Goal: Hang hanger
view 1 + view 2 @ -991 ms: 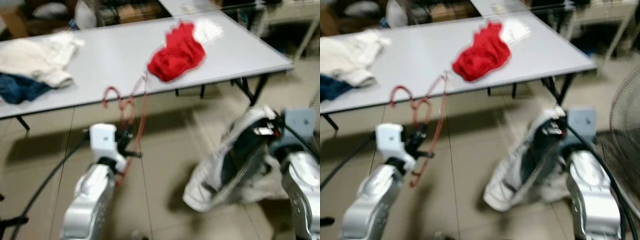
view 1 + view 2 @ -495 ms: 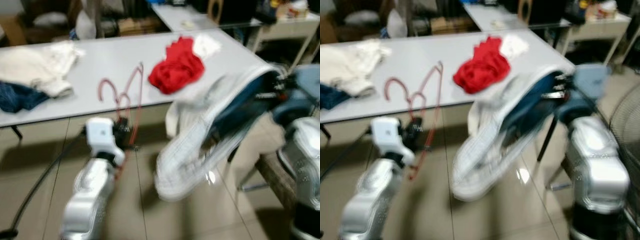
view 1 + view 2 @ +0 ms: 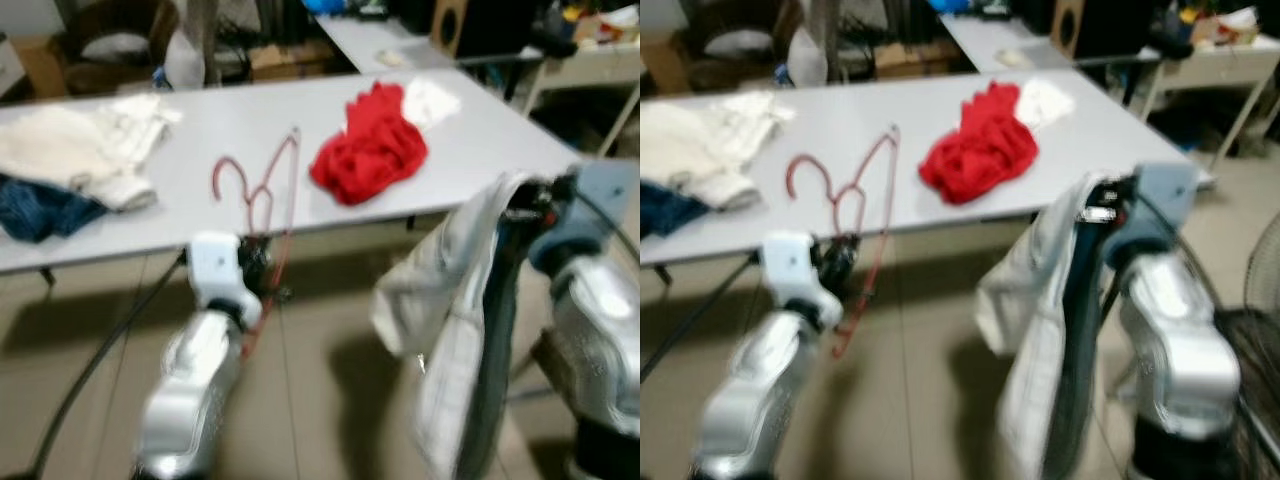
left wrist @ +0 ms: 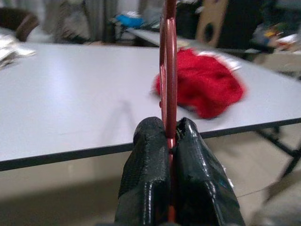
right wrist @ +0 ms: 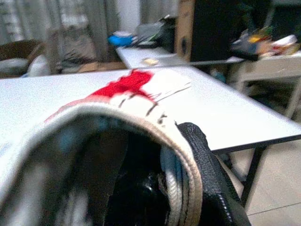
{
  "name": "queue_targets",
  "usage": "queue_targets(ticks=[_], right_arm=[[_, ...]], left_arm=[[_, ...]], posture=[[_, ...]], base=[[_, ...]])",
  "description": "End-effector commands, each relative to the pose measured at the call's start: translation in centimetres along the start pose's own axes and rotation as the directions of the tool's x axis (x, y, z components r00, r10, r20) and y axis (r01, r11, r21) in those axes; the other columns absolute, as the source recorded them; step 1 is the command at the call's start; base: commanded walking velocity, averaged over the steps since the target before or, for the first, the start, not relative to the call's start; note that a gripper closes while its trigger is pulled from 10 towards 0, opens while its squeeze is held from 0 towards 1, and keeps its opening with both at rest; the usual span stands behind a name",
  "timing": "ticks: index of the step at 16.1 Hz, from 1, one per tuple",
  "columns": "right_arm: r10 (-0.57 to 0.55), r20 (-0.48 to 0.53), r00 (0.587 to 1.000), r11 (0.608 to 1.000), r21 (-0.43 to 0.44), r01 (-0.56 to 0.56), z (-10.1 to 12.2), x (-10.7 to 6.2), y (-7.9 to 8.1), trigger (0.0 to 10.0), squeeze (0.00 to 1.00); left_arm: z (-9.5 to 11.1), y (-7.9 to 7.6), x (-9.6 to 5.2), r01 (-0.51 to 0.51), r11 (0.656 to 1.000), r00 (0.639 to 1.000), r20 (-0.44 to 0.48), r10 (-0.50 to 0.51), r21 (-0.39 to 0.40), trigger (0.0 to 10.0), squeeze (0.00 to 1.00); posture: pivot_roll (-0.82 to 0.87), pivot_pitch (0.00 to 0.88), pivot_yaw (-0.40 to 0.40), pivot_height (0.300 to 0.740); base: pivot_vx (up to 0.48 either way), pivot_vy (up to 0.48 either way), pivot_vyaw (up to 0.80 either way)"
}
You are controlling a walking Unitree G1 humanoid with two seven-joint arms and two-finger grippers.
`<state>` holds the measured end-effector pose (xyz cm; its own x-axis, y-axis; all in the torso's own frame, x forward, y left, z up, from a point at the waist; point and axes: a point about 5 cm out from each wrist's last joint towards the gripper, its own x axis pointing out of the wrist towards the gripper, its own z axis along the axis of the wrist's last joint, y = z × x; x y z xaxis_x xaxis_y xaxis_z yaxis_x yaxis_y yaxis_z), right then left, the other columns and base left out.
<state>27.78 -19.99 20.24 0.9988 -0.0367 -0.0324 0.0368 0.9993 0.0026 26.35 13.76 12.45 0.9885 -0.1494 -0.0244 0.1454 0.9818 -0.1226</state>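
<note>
The left tool (image 4: 170,136) is pinching a red wire hanger (image 3: 262,200) upright before the grey table (image 3: 200,125); the right tool (image 3: 1102,205) is gripping a hanging white blue-lined garment (image 3: 455,300).

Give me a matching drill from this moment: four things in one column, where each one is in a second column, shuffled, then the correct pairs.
Things
1. thin red wire hanger
2. white garment with dark blue lining
3. crumpled red knitted garment
4. cream fleecy garment

Places
A. heaped near the left end of the long white table
B. hanging down from the right gripper
C. clamped upright between the left gripper's black fingers
D. lying on the table towards its right end, beside a white cloth

Pairs: 1-C, 2-B, 3-D, 4-A
</note>
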Motion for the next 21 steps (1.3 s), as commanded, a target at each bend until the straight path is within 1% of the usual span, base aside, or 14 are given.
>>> queue_targets(ticks=[1,4,7,9,13,15,16,17,18,19,20,21], right_arm=[[-0.021,0.076,0.997,1.0,-0.013,0.023,1.9,-0.3,-0.5,10.0,0.0],[-0.022,0.079,0.997,1.0,-0.014,0.023,2.1,-0.2,-0.5,10.0,0.0],[-0.015,0.065,0.998,1.0,-0.019,0.017,1.7,-0.1,-0.3,10.0,0.0],[-0.006,0.081,0.997,1.0,-0.003,0.007,2.0,0.2,0.0,10.0,0.0],[-0.006,0.102,0.995,1.0,0.002,0.005,2.5,0.5,0.0,10.0,0.0],[-0.011,0.113,0.994,1.0,-0.018,0.013,2.8,0.5,-0.1,10.0,0.0],[-0.029,0.13,0.991,0.999,-0.036,0.034,3.3,0.6,-0.4,10.0,0.0],[-0.038,0.164,0.986,0.995,-0.08,0.051,4.3,0.9,-0.7,10.0,0.0],[-0.033,0.196,0.98,0.995,-0.09,0.051,5.6,1.2,-0.9,10.0,0.0],[-0.01,0.225,0.974,0.996,-0.088,0.031,6.8,1.8,-0.8,10.0,0.0],[0.007,0.235,0.972,0.995,-0.095,0.015,7.4,2.5,-0.6,10.0,0.0],[0.023,0.227,0.974,0.993,-0.118,0.004,7.6,3.6,-0.1,10.0,0.0]], left_arm=[[0.3,-0.3,0.2,0.003,1.0,1.0,0.012,-0.003,0.0,10.0,0.0],[0.3,-0.2,0.4,-0.004,1.0,1.0,0.019,0.004,-0.004,10.0,0.0],[0.7,0.2,0.6,-0.04,0.999,0.998,0.045,0.04,-0.008,10.0,0.0],[0.8,0.5,0.6,-0.056,0.998,0.997,0.048,0.055,0.003,10.0,0.0],[1.2,1.2,0.8,-0.099,0.995,0.993,0.071,0.099,0.006,10.0,0.0],[1.3,1.7,0.7,-0.128,0.992,0.989,0.077,0.126,0.016,10.0,0.0],[1.5,2.1,0.7,-0.156,0.988,0.984,0.089,0.154,0.013,10.0,0.0],[1.7,2.6,0.7,-0.187,0.982,0.978,0.1,0.184,0.015,10.0,0.0],[1.8,3.1,0.6,-0.208,0.978,0.973,0.107,0.206,0.012,10.0,0.0],[1.9,3.4,0.5,-0.222,0.975,0.97,0.109,0.219,0.013,10.0,0.0],[1.9,3.7,0.5,-0.232,0.973,0.968,0.108,0.229,0.017,10.0,0.0],[1.8,4.0,0.6,-0.243,0.97,0.965,0.105,0.24,0.02,10.0,0.0]], posture=[[-0.19,0.0,0.02,0.74],[-0.19,0.0,0.018,0.74],[-0.17,0.0,0.002,0.74],[-0.17,0.0,0.0,0.74],[-0.16,0.0,-0.001,0.74],[-0.16,0.0,-0.001,0.74],[-0.16,0.0,-0.002,0.74],[-0.16,0.0,-0.004,0.74],[-0.16,0.0,-0.004,0.74],[-0.15,0.0,-0.007,0.74],[-0.16,0.0,-0.008,0.74],[-0.16,0.0,-0.007,0.74]], base=[[0.39,0.0,-0.8],[0.394,0.0,-0.8],[0.391,0.0,0.0],[0.392,0.0,0.0],[0.392,0.0,0.0],[0.39,0.0,0.0],[0.398,0.0,0.43],[0.394,0.0,0.8],[0.394,0.0,0.8],[0.39,0.0,0.8],[0.39,0.0,0.8],[0.386,0.0,0.8]])
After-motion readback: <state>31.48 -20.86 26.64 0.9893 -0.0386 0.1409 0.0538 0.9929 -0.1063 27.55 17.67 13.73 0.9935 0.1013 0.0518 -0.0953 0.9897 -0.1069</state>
